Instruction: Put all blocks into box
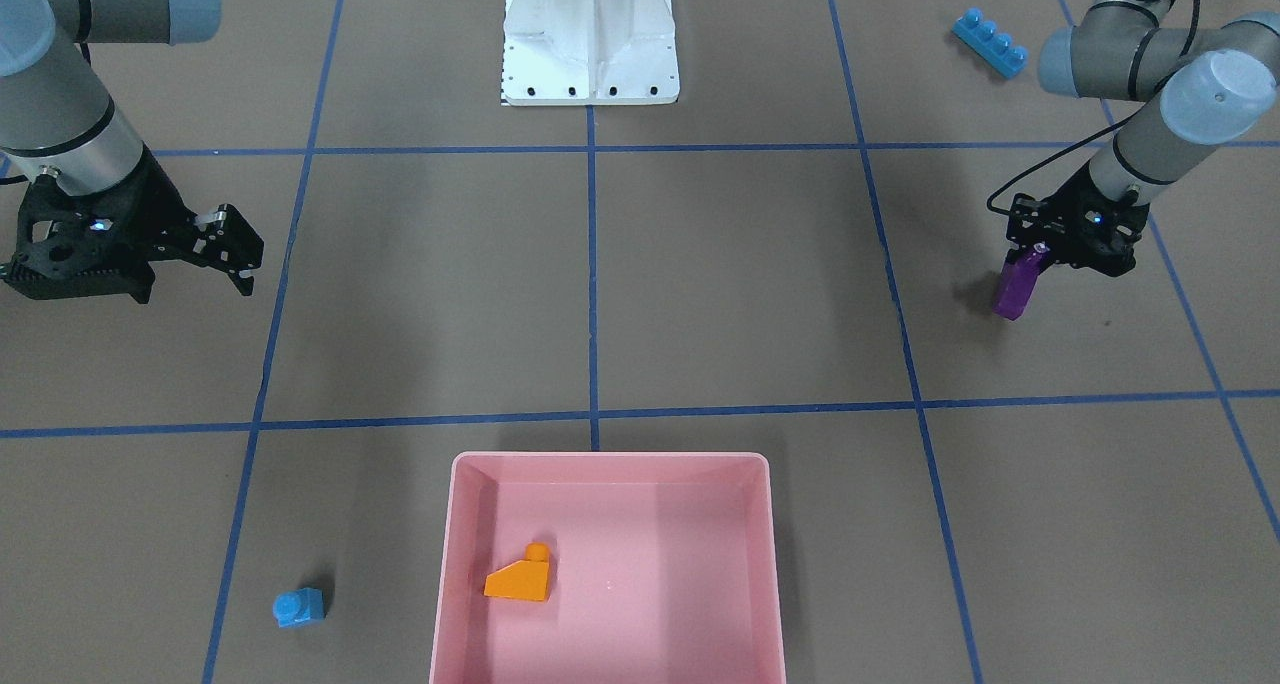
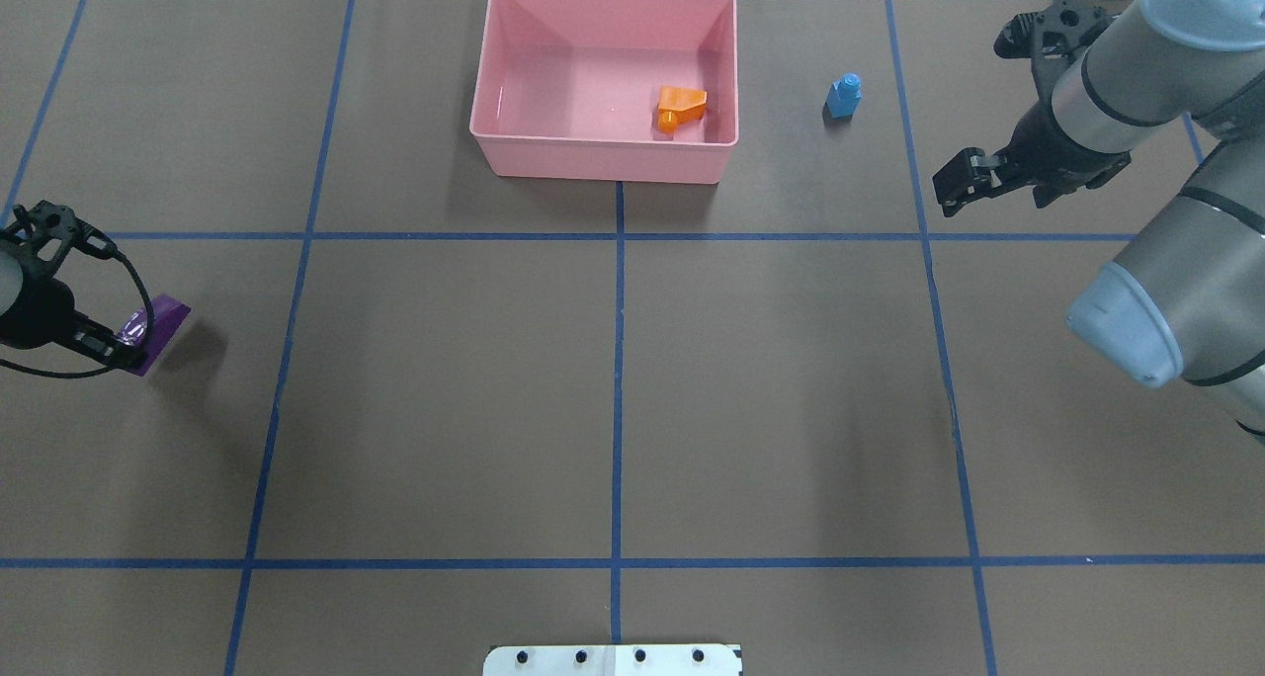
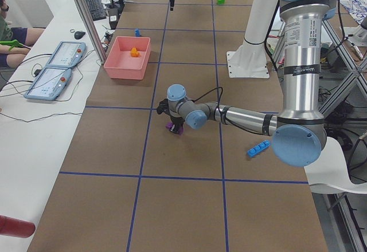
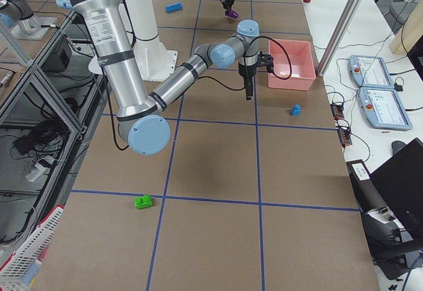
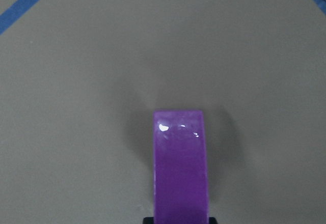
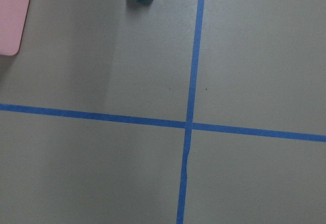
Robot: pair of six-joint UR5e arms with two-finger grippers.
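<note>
Pink box (image 1: 610, 469) at the operators' edge of the table (image 1: 700, 294), in the front view, holds the orange block (image 1: 520, 579). The tiny blue block (image 1: 298, 607) lies near it, outside. The left gripper (image 1: 1035, 256) pinches the purple block (image 1: 1016, 292) over open surface. The long blue block (image 1: 990, 42) lies nearer the robot's edge. The right gripper (image 1: 238, 254) has its jaws spread, empty. Overhead, the left gripper is partly cut off. In the right side view, the green block (image 4: 143, 202) lies alone, well apart.

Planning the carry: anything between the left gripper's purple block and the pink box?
Overhead view: only bare table and blue tape lines between the purple block in the left gripper and the box.
</note>
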